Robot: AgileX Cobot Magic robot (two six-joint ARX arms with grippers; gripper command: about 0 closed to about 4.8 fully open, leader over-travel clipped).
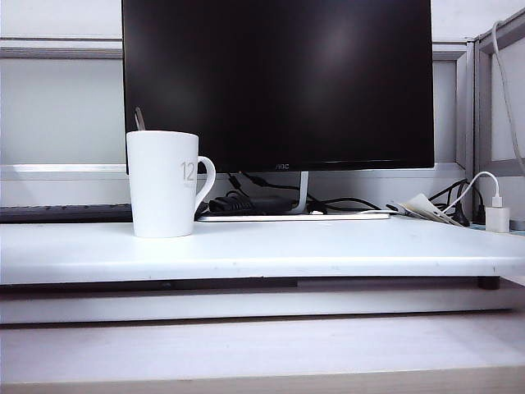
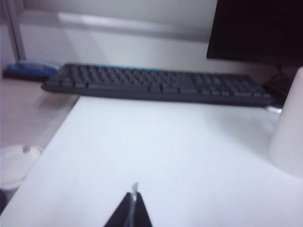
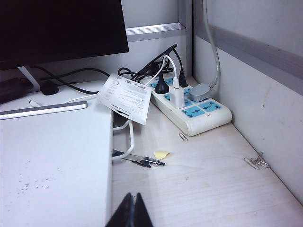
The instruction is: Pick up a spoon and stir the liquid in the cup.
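On the exterior view I see the cup (image 1: 164,184) standing upright on the white desk (image 1: 328,250), left of centre, its loop handle turned to the right of that view and a faint grey "12" printed beside the handle. The tip of the spoon (image 1: 139,119) projects above the cup's rim at the back left, leaning slightly; the rest of it is hidden inside the cup. A dark monitor (image 1: 279,82) stands behind the cup on a flat silver base.

I see neither arm on the exterior view.

On the left wrist view, the left hand (image 2: 134,201) shows as a dark wedge with its fingers pressed together, holding nothing, above the bare white desk surface. The cup's lower wall (image 2: 289,142) sits at the frame edge, well apart from the hand. A black keyboard (image 2: 156,85) lies beyond the desk edge.

On the right wrist view, the right hand (image 3: 133,208) is likewise pressed together and holds nothing. It sits over the desk's edge, where the white surface meets a lower, pale wooden top. Further on I see a pen (image 3: 142,161), a yellow scrap (image 3: 161,154), a printed paper tag (image 3: 125,99) and a power strip (image 3: 189,106) with plugs inserted.
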